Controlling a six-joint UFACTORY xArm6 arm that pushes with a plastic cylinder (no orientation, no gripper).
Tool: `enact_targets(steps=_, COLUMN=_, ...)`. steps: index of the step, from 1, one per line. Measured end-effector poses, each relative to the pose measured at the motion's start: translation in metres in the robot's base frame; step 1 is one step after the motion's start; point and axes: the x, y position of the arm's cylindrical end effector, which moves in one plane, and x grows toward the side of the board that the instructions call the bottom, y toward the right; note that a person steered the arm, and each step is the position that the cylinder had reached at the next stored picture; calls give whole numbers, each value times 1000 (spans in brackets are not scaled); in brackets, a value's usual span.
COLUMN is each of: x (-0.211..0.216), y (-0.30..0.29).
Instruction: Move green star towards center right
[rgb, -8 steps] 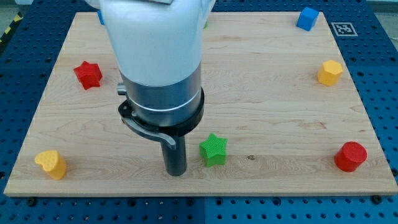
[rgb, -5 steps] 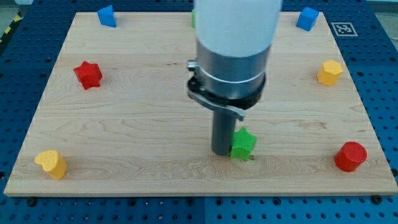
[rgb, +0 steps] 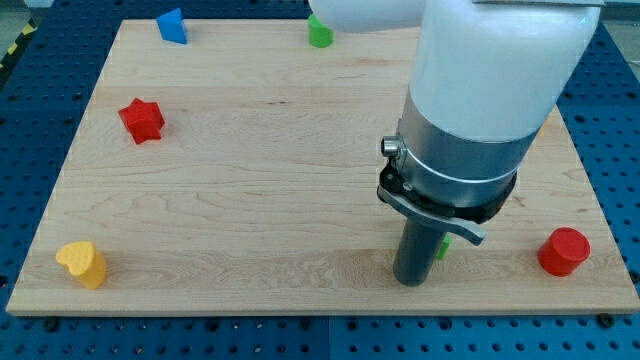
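My tip (rgb: 411, 281) rests on the board near the view's bottom, right of centre. The green star (rgb: 443, 247) is almost fully hidden behind the rod; only a small green sliver shows at the rod's right side, touching or very close to it. The arm's white and grey body covers the board's right centre.
A red cylinder (rgb: 563, 251) sits at the bottom right. A red star (rgb: 142, 119) is at the left, a yellow block (rgb: 82, 264) at the bottom left, a blue block (rgb: 172, 25) at the top left, a small green block (rgb: 320, 34) at the top centre.
My tip has moved to the view's right along the bottom of the board, pushing the green star to the right with it. The arm now hides the star and the right-side blocks.
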Motion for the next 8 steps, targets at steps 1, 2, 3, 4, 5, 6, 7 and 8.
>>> enact_targets(steps=1, x=-28, y=1)
enact_targets(steps=2, x=-48, y=17)
enact_targets(steps=3, x=-58, y=38)
enact_targets(steps=4, x=-61, y=57)
enact_targets(steps=5, x=-63, y=60)
enact_targets(steps=6, x=-82, y=59)
enact_targets(steps=7, x=-94, y=59)
enact_targets(steps=8, x=-93, y=60)
